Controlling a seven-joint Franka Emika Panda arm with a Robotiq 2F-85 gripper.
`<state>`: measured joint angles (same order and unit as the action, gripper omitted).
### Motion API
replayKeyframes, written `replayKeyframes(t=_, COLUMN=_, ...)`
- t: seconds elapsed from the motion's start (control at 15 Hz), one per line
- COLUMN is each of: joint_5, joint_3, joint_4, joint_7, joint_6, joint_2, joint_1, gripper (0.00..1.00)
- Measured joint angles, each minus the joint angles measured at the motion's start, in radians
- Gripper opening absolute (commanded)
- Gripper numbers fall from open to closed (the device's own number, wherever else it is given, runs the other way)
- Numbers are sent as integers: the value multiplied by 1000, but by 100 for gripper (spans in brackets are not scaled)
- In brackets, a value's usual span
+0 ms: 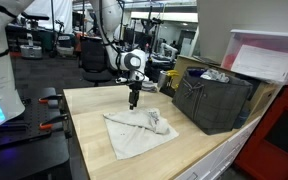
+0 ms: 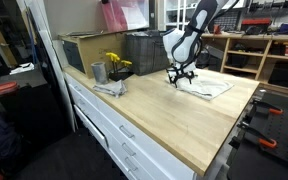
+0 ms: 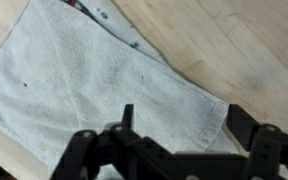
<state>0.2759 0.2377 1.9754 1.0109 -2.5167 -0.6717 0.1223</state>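
Open gripper above a pale grey cloth towel on a light wooden bench.
The rumpled towel lies mid-bench; the black fingers stand spread wide over its far part, holding nothing. A dark fabric basket stands to the right.

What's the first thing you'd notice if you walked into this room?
The rumpled white cloth towel spread on the light wooden table top stands out first, with the black robot gripper right over it, its jaws open. Beside the towel stands a dark fabric basket. In an exterior view, a bunch of yellow flowers brightens the far corner of the table.
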Motion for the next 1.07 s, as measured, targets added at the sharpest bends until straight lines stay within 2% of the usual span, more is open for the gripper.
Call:
replayKeyframes(t=0.13, joint_5=0, joint_3=9, joint_4=-1, joint_7=1, joint_6=-4, joint_2=-2, joint_1=8, gripper=92)
replayKeyframes(t=0.2, joint_5=0, joint_3=12, joint_4=-4, joint_7=1, joint_6=-5, joint_2=-4, joint_1=13, gripper=84)
replayKeyframes(t=0.27, joint_5=0, joint_3=16, joint_4=-8, joint_7=1, joint_6=-6, joint_2=-6, joint_1=20, gripper=68)
replayKeyframes(t=0.33, joint_5=0, joint_3=17, joint_4=-14, joint_7=1, joint_6=-7, joint_2=-7, joint_1=24, gripper=65)
replayKeyframes(t=0.87, joint_5=0, joint_3=31, joint_4=-48, joint_7=2, joint_6=-13, joint_2=-41, joint_1=57, gripper=5)
replayKeyframes(t=0.93, joint_5=0, joint_3=38, joint_4=-48, joint_7=2, joint_6=-15, joint_2=-47, joint_1=59, gripper=1)
replayKeyframes(t=1.07, joint_5=1, joint_3=54, joint_4=-48, joint_7=2, joint_6=-17, joint_2=-56, joint_1=62, gripper=0)
